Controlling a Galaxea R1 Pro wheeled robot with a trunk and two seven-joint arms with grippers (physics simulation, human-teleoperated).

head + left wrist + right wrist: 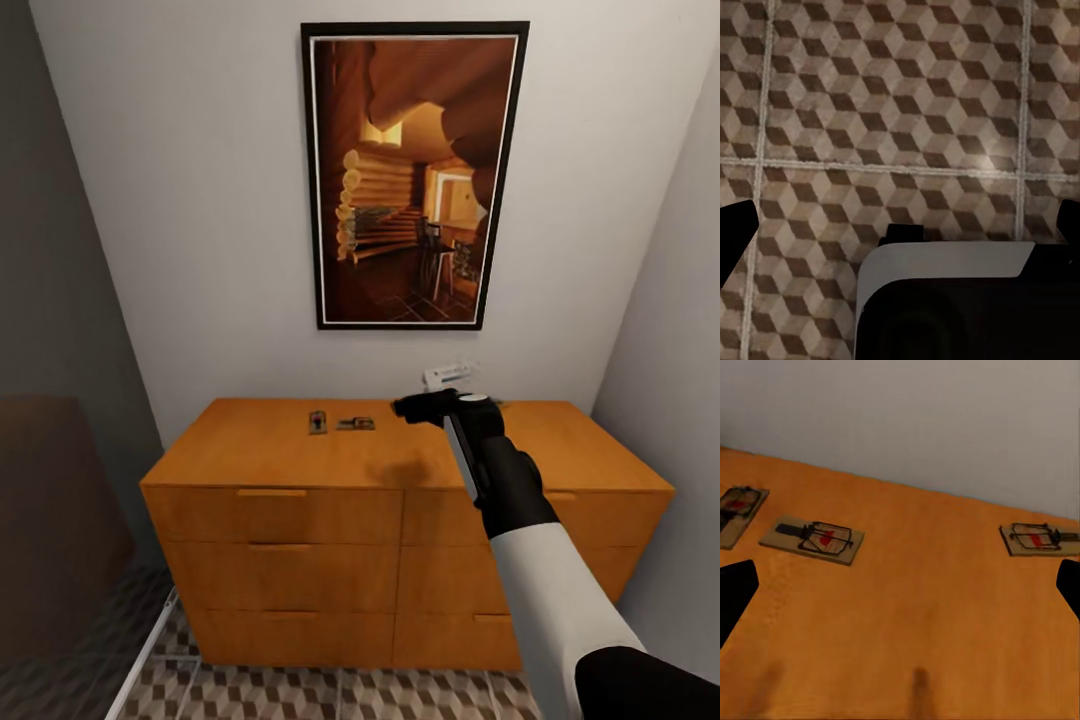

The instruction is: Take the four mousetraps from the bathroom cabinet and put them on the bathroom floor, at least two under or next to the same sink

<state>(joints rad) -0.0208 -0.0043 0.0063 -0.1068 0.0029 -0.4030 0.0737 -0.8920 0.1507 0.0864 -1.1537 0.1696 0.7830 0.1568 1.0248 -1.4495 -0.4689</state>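
We are facing the cabinet (400,500), which stands against the white wall (180,200) under a big picture (415,175). The patterned floor (330,695) shows at its foot, and our left wrist camera looks down at the same tiles (870,97).

Our right arm (520,510) reaches out over the cabinet's flat top. Our right gripper (425,405) hangs above the wood, a little right of the middle. Its fingers (735,596) are spread wide and hold nothing. The left gripper (900,232) is wide open too, empty, over the floor.

Two mousetraps (318,423) lie flat on the top, left of our right gripper and toward the far edge. In the right wrist view we see three traps: one at one edge (739,510), one just beside it (814,540), and one well apart (1039,538).

We think the step is to pick up a trap. We should choose one, line the fingers across its short sides, come down slowly, and close gently. The boards are thin, so we must go low.
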